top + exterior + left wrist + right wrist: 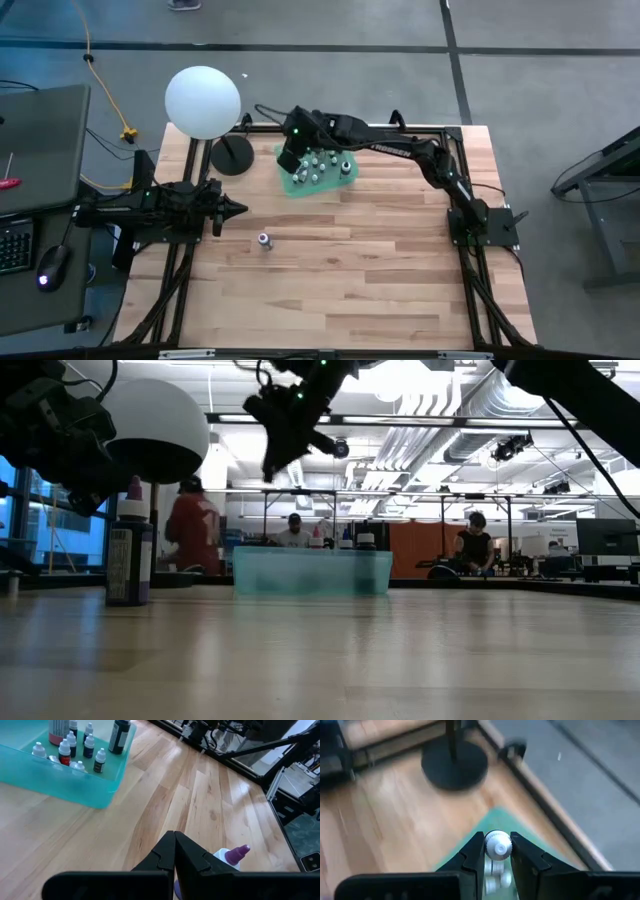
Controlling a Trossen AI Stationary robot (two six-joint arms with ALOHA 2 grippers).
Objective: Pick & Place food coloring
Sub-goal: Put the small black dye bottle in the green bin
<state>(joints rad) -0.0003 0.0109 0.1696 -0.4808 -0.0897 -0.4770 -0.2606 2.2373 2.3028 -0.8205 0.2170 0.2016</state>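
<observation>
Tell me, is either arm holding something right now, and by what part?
Yes. The right gripper, above the teal tray, pinches a small food coloring bottle by its white cap. The left gripper is shut and holds nothing.

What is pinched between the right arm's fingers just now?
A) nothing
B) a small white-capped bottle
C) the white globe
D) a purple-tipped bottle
B: the right wrist view shows the right gripper shut on a small bottle by its white ribbed cap, above the teal tray.

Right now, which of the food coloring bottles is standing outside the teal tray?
The purple-tipped bottle standing alone on the bare wood, just ahead of the left gripper. All the others sit inside the teal tray, apart from the white-capped bottle that the right gripper holds above it.
</observation>
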